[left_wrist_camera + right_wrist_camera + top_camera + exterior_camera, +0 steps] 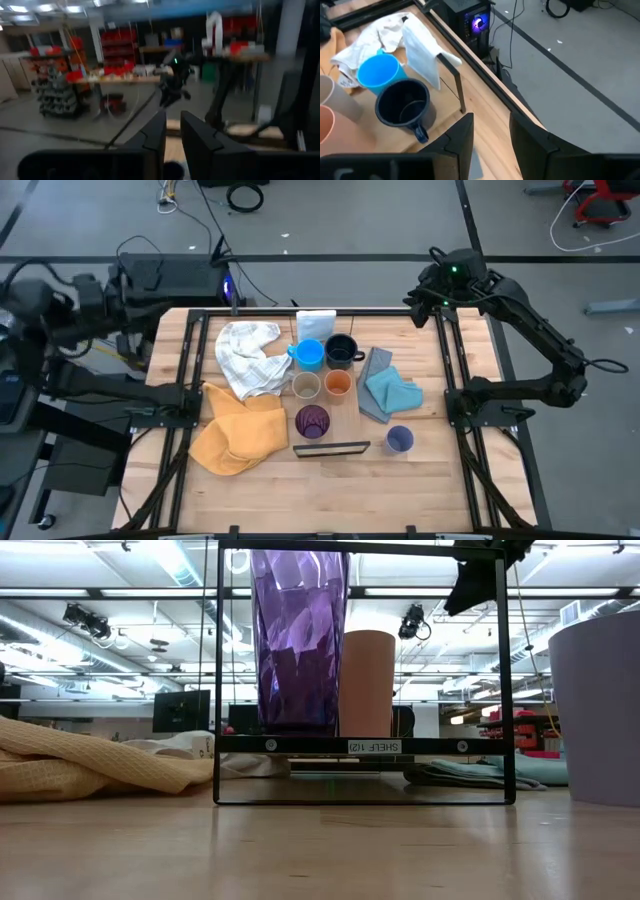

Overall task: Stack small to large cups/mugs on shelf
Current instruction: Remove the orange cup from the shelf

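arms: dark, jointed | right arm [520, 310]: green light | fingers [462, 137]: black, angular

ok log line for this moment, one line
left gripper: open, moving at table's far-left corner | right gripper: open, over far-right edge | purple tumbler, tan cup on shelf | nothing held

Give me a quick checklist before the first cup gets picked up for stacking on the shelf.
1. Both arms clear of the cups: ok, left gripper and right gripper are back at the far edge.
2. Right gripper open: ok.
3. Left gripper open: ok, small gap.
4. Lavender cup upright: ok, beside the shelf.
5. Purple tumbler free to grasp: ok.
6. Navy mug empty: ok.
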Robot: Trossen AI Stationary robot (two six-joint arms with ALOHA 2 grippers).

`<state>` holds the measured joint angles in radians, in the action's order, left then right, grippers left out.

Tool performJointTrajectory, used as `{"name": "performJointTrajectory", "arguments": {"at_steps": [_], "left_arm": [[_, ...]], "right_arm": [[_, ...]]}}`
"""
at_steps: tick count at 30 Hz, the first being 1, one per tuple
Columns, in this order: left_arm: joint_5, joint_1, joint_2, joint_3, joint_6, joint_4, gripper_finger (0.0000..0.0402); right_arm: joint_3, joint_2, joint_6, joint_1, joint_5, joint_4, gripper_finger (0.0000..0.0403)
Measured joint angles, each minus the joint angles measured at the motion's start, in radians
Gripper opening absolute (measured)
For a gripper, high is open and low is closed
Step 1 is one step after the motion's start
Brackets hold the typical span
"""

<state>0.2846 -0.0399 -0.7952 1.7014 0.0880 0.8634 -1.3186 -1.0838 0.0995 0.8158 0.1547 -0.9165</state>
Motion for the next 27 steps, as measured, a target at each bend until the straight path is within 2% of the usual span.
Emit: {"name": "performJointTrajectory", "arguments": {"at_steps": [3, 6, 9, 16, 21, 24, 27], "left_arm": [[0.001, 0.000, 0.161, -0.283, -0.031, -0.251, 0.0056], [-0.040, 0.000, 0.263, -0.536, -0.031, -0.527, 0.0056], [-0.053, 0.001, 0.309, -0.709, -0.036, -0.720, 0.0060], [-0.052, -0.003, 0.289, -0.968, -0.193, -0.789, 0.0068], [-0.049, -0.003, 0.294, -1.113, -0.238, -1.011, 0.0073], [-0.034, -0.003, 0.294, -1.168, -0.261, -1.026, 0.0073], [-0.030, -0.003, 0.293, -1.209, -0.277, -1.024, 0.0072]], "right_arm": [[0.000, -0.009, -0.027, 0.000, 0.000, 0.016, 0.0132], [0.000, -0.016, -0.051, 0.000, 0.000, 0.034, 0.0132], [0.000, -0.024, -0.077, 0.000, 0.000, 0.054, 0.0132], [0.000, -0.046, -0.097, -0.001, 0.000, 0.059, 0.0132], [0.000, -0.047, -0.097, -0.001, 0.008, 0.061, 0.0132], [0.000, -0.047, -0.121, -0.001, 0.067, 0.032, 0.0132], [0.000, -0.044, -0.137, -0.026, 0.182, -0.018, 0.0132]]}}
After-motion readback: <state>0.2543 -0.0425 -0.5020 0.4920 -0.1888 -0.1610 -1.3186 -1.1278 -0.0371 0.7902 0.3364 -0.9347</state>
